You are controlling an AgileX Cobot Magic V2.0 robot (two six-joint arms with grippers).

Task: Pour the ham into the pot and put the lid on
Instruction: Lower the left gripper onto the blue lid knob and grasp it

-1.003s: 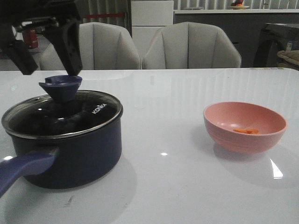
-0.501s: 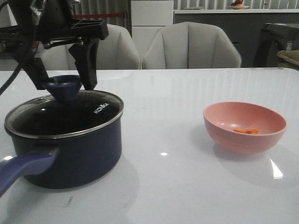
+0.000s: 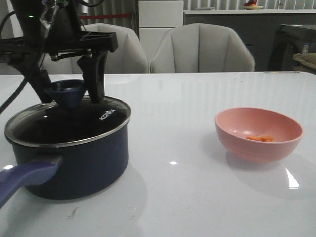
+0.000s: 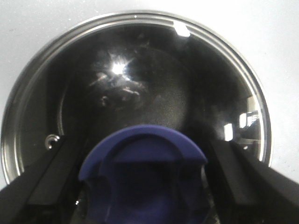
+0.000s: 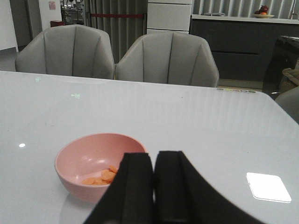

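The dark navy pot (image 3: 74, 158) stands at the front left, its purple-blue handle (image 3: 24, 178) pointing toward me. The glass lid (image 3: 106, 116) with "KONKA" lettering lies on the pot, and also fills the left wrist view (image 4: 140, 84). My left gripper (image 3: 69, 98) is open, with its fingers (image 3: 96, 81) straddling the lid's purple-blue knob (image 3: 66, 91), close on either side (image 4: 145, 186). The ham (image 3: 260, 138), a few orange pieces, lies in the pink bowl (image 3: 259, 148) at the right. My right gripper (image 5: 154, 158) is shut and empty, just in front of the bowl (image 5: 84, 158); it is out of the front view.
Two grey chairs (image 3: 202, 49) stand behind the table's far edge. The glossy white table (image 3: 173, 197) runs between pot and bowl. A dark counter (image 5: 233, 46) is far behind.
My left gripper came down from above the knob and now straddles it. The lid, tilted a second ago, now sits level on the pot. Bowl and ham have not moved.
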